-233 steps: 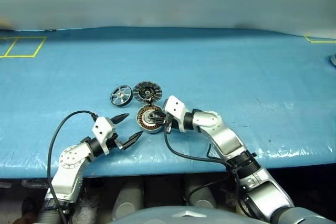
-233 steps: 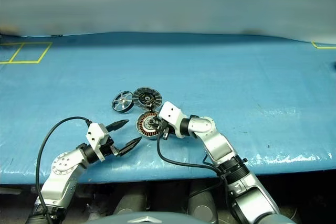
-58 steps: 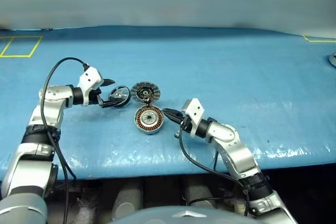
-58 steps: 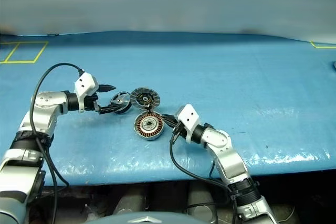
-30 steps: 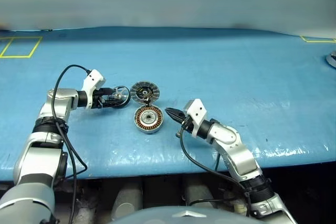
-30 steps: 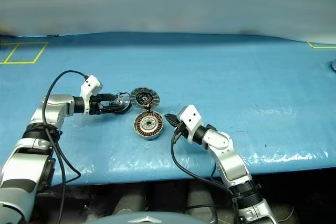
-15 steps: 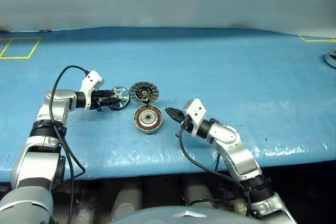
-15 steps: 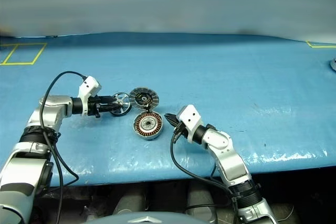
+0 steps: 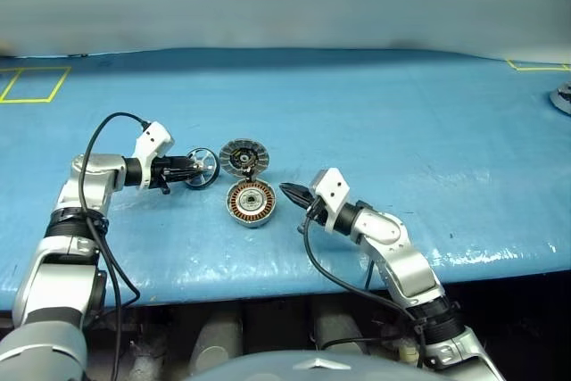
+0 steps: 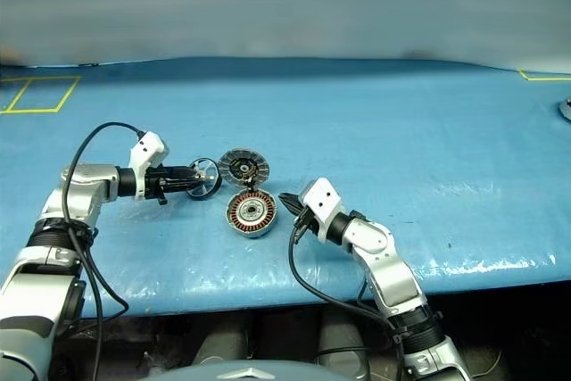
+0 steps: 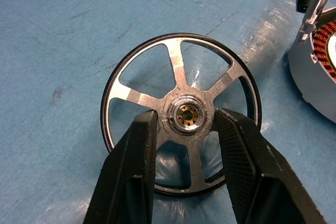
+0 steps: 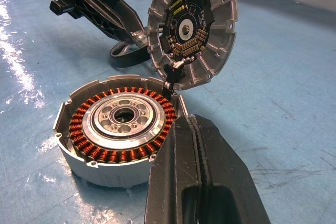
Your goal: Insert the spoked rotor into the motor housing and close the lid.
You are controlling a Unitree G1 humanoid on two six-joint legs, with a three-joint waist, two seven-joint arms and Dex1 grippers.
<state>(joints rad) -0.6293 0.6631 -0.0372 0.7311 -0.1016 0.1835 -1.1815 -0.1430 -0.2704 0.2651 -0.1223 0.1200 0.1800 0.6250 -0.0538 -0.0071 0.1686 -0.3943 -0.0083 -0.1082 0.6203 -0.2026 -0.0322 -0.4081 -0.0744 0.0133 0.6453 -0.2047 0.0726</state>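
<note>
The spoked rotor (image 11: 181, 114), a small silver wheel with a dark rim, lies on the blue table left of the lid. My left gripper (image 11: 185, 119) has one black finger on each side of its hub, pinching it; from the head it shows at the rotor (image 9: 204, 167). The motor housing (image 12: 79, 156) with copper windings sits open near the table's middle (image 9: 253, 202). Its ribbed grey lid (image 12: 191, 30) stands tilted up behind it, joined at the rim. My right gripper (image 12: 188, 124) is shut and empty, just right of the housing (image 9: 290, 191).
A blue sheet covers the table, whose front edge (image 9: 268, 274) runs close below the housing. Yellow tape squares (image 9: 27, 83) mark the far left corner. A pale round object (image 9: 562, 97) sits at the far right edge.
My left gripper's fingers have closed in from a wider spread onto the rotor's hub. The right arm has moved up and aside from the housing; the housing and lid have not moved.
</note>
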